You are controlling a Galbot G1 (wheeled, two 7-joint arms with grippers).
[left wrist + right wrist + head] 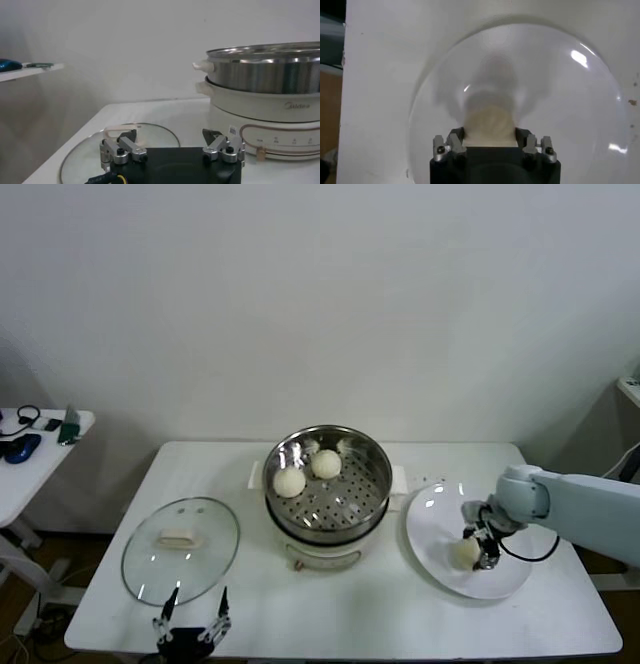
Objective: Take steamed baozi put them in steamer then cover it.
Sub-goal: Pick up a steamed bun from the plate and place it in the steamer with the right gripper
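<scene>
While left hand (pixel 190 614) idles open — right hand (pixel 474 550) clamps baozi (pixel 466 551) on plate (pixel 500 582).

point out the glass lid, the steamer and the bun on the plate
glass lid (pixel 180 550), head view, on the glass beside its handle
steamer (pixel 372 466), head view, on the steel wall
bun on the plate (pixel 465 552), head view, on its top

The steamer (pixel 328 484), a round shiny steel basket with a perforated floor on a white electric base, stands uncovered at the middle of the desk. Two smooth cream-white baozi lie inside it toward its rear-left, one (pixel 289 482) just beside the other (pixel 325 464). A third baozi (pixel 466 551) sits on the white plate (pixel 440 524) to the steamer's right, between the fingers of the right claw (pixel 482 552).
</scene>
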